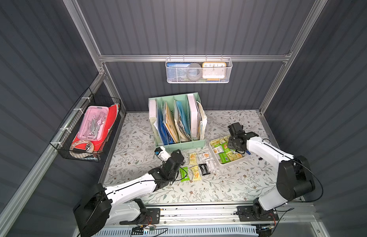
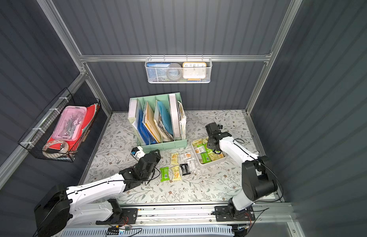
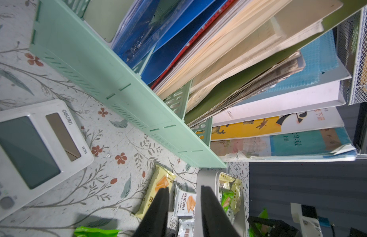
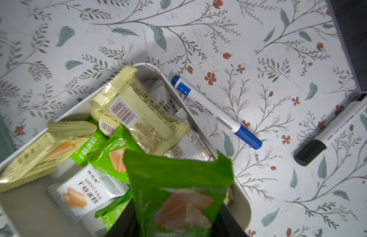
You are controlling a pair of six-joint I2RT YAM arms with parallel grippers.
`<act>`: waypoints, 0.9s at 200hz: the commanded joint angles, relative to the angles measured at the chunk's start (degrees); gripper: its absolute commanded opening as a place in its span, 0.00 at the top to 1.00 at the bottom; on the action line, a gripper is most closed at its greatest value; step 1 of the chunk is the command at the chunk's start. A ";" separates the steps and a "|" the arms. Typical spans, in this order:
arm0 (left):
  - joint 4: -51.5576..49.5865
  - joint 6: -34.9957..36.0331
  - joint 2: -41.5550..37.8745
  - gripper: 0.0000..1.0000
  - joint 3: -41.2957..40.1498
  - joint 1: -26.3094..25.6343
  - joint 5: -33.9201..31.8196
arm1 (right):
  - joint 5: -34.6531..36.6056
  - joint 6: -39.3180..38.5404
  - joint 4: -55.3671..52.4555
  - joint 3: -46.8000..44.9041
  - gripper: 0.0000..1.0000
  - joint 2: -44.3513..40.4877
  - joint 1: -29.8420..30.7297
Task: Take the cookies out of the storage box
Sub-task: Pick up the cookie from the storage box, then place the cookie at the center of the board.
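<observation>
Floral table [image 1: 229,184] seen from above. The storage box [image 1: 233,162], a shallow white tray, sits right of centre, just right of a mint file organiser [image 1: 178,143]. It is heaped with cookies [image 1: 224,157] in yellow, green and white wrappers. Six more packets [image 1: 196,174] lie flat on the table just left of the box. The right gripper [image 4: 175,222] is over the box, its jaws clamped on one end of a green packet [image 4: 178,180]. The left gripper [image 3: 184,190] hovers left of the laid-out packets, jaws apart and empty. The grip looks risky because only one end of a thin, glossy wrapper is pinched, so the packet could slip free and drop back among the others. Its free end lies over a pale yellow packet [image 4: 137,115] in the wrist view, and whether they touch cannot be told. If they do, lifting might drag that neighbour over the low wall. A snag could also nudge the light box against the blue marker [image 4: 215,111] just beside its right wall. Carrying the packet left brings it toward the crowded row and the left gripper. The green packet's long axis runs roughly in line with the fingers. Its crimped free end points away from the gripper, down toward the box, and its printed face is toward the wrist camera. In both top views the gripper hides it.
</observation>
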 commanded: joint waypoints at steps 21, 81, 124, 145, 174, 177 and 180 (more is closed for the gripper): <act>0.15 1.41 0.87 0.69 1.76 0.37 0.62 | -1.78 0.82 -8.59 -2.96 0.62 -8.21 7.85; -0.02 0.62 0.35 0.69 1.26 0.44 0.44 | -7.59 11.76 -13.01 -12.28 0.62 -15.29 24.62; -0.15 0.22 0.66 0.69 1.31 0.49 0.92 | -12.30 14.95 -8.25 -16.81 0.62 -11.34 31.82; -0.29 -0.14 0.66 0.69 1.30 0.50 0.88 | -14.55 14.61 -3.74 -18.41 0.62 -8.86 32.50; -0.59 -0.27 0.70 0.69 1.30 0.48 1.17 | -14.53 14.75 -0.54 -19.21 0.61 -4.37 32.43; -0.63 -0.33 0.68 0.69 1.28 0.50 1.12 | -14.27 14.71 -0.32 -19.29 0.61 -3.92 32.43; -0.70 -0.35 0.68 0.69 1.30 0.40 1.17 | -14.19 14.64 -0.13 -19.24 0.61 -3.56 32.43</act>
